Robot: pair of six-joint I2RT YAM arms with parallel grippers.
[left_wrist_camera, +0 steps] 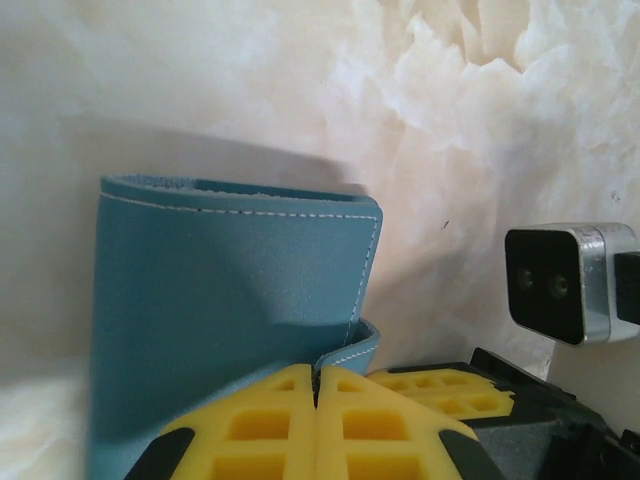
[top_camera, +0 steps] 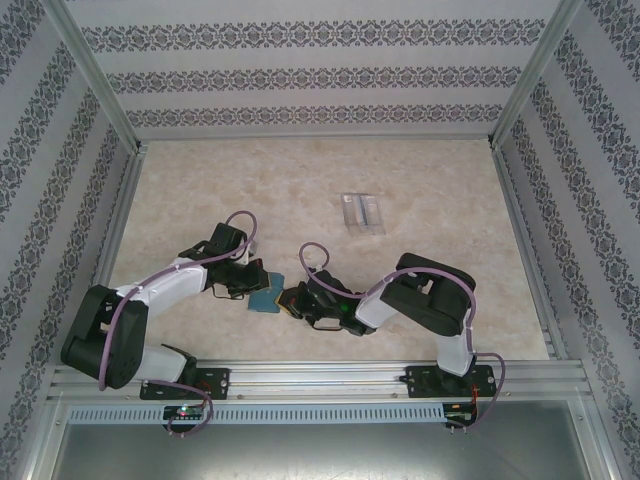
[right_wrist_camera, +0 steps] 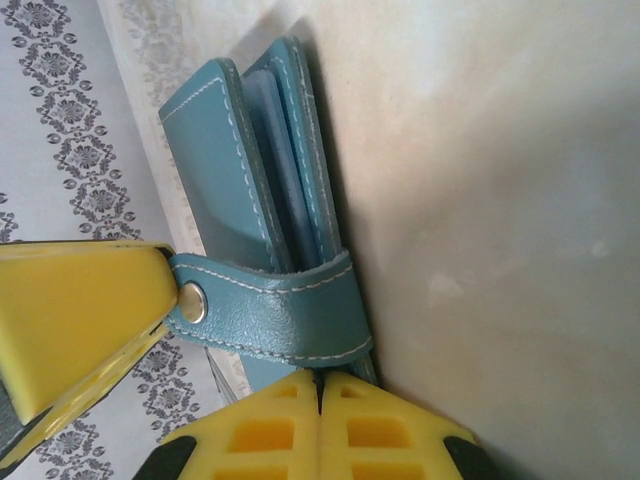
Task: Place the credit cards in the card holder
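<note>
Card holder (top_camera: 268, 299): front-centre worktop (top_camera: 420, 200), strap (right_wrist_camera: 290, 315) wrapped round it; an uneven tug could topple it or slip off the strap.
Arms: left arm (top_camera: 150, 290) and right arm (top_camera: 420, 290) folded low, wrists angled inward.
Left tool (left_wrist_camera: 316, 375): fingers together at lower flap (left_wrist_camera: 352, 350), grip uncertain.
Right tool (right_wrist_camera: 320, 380): fingers together beside strap.

Finding: robotics laboratory test cell. An aluminium mounting rail (top_camera: 320, 372) carries the left arm (top_camera: 160, 284) and right arm (top_camera: 425, 295), bolted side by side. Beyond the rail lies a marble-print tabletop (top_camera: 250, 180). Beyond and to either side of the rail stand wallpapered panels (top_camera: 300, 75) held in bare metal framing posts (top_camera: 92, 75).
</note>
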